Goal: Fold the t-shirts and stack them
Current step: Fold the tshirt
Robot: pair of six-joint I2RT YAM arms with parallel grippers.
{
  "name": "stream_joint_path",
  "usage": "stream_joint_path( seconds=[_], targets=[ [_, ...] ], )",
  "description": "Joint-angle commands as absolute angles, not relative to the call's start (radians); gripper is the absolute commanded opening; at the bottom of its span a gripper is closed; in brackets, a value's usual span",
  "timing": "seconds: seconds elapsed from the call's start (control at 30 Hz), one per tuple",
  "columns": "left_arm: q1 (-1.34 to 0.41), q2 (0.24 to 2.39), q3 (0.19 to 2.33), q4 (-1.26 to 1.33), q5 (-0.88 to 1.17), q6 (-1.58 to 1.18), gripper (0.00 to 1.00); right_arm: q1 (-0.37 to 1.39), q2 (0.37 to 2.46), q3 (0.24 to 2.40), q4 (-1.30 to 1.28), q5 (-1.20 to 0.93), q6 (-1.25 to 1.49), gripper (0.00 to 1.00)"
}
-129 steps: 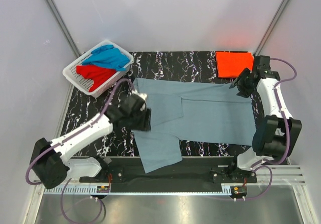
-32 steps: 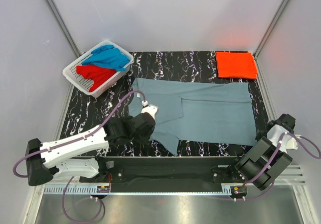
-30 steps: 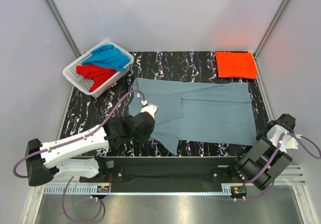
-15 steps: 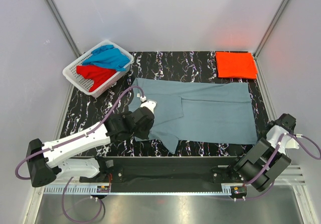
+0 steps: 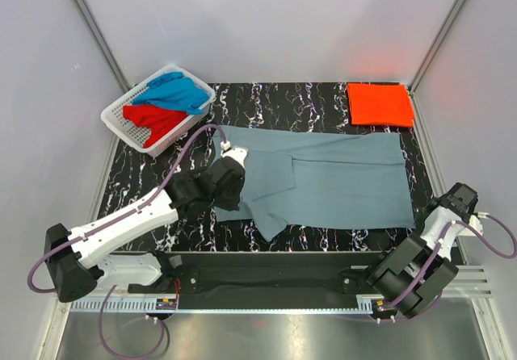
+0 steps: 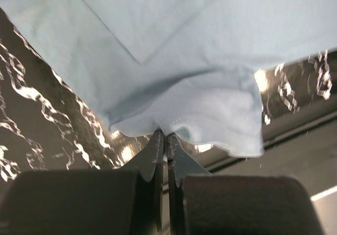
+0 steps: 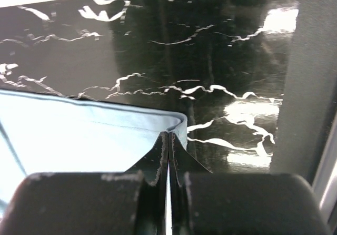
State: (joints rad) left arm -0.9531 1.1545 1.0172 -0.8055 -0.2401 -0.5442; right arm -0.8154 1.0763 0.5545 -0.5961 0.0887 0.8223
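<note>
A dull grey-blue t-shirt (image 5: 339, 178) lies spread across the black marbled table (image 5: 315, 98). My left gripper (image 5: 230, 184) hovers over its left part, shut on a lifted fold of this shirt (image 6: 210, 108), which hangs from the left gripper (image 6: 166, 135). My right gripper (image 5: 426, 217) sits at the shirt's near right corner. In the right wrist view the right gripper (image 7: 168, 134) is shut on that hem corner (image 7: 176, 123). An orange-red t-shirt (image 5: 380, 103) lies folded at the back right. A bright blue t-shirt (image 5: 174, 94) and a red t-shirt (image 5: 153, 119) are bundled in the basket.
A white slotted basket (image 5: 117, 118) stands at the back left corner. Grey walls enclose the table on three sides. A black rail (image 5: 266, 275) with both arm bases runs along the near edge.
My left gripper has carried the shirt's near left flap toward the back, shortening the part near the front edge. My right gripper has closed on the near right corner.
</note>
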Motion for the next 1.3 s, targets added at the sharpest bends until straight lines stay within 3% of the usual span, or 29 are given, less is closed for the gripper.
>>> stream_joint_path(
  seconds=[0.0, 0.27, 0.73, 1.27],
  targets=[
    [-0.904, 1.180, 1.101, -0.739, -0.227, -0.497, 0.00, -0.816, 1.037, 0.555, -0.549, 0.046, 0.805, 0.00],
    [-0.779, 1.314, 1.226, -0.721, -0.215, -0.407, 0.00, -0.793, 1.020, 0.621, -0.509, -0.025, 0.775, 0.00],
    [-0.601, 1.603, 1.508, -0.747, -0.212, -0.293, 0.00, -0.600, 1.296, 0.810, -0.385, 0.034, 0.778, 0.00],
    [-0.489, 1.784, 1.698, -0.781, -0.175, -0.209, 0.00, -0.519, 1.505, 0.934, -0.331, 0.038, 0.811, 0.00]
  ],
)
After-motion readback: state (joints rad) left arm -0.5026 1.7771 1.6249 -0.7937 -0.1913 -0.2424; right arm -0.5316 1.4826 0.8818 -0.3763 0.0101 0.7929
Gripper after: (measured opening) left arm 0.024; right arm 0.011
